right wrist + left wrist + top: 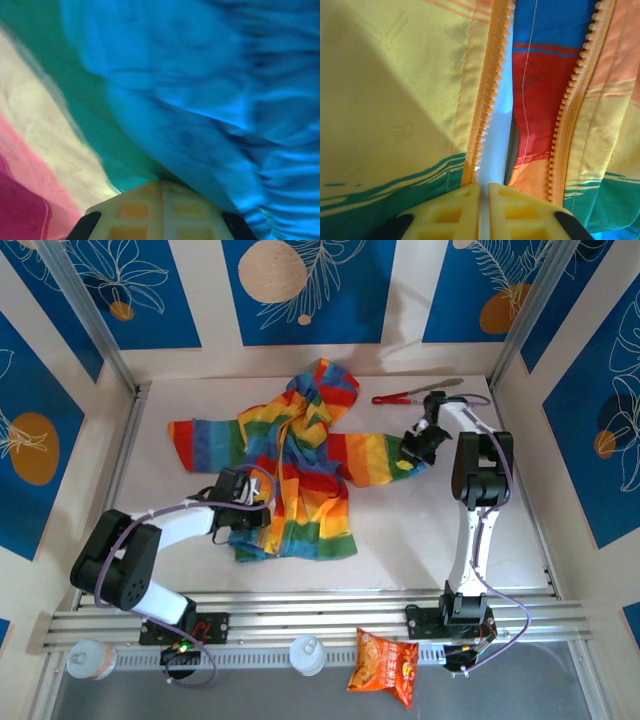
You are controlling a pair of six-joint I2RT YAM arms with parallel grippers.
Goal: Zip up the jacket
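— Where is the jacket (300, 475)?

— Spread flat on the white table (500, 540), around the middle and slightly left, with its hood towards the far wall and one sleeve out to each side. The front lies open. In the left wrist view the two orange rows of zipper teeth (490, 95) run apart, with red and blue lining between them.

— And the left gripper (250, 502)?

— It is down on the lower front of the jacket, beside the opening. Up close, the left gripper (483, 187) has its yellow fingers (450, 212) drawn almost together, with a thin pale slit between them. I cannot tell whether any cloth is pinched in there.

— The right one?

— The right gripper (418, 445) sits at the end of the sleeve on that side. Its wrist view is blurred, but the right gripper (161, 184) has its fingers closed tight together, with blue sleeve cloth lying right against the tips. I cannot say whether that cloth is caught.

— Anything else around?

— A red-handled tool (415, 393) lies near the far edge, just beyond the right gripper. An orange snack bag (385, 665) lies in front of the metal rail (320, 615) where the arms are bolted
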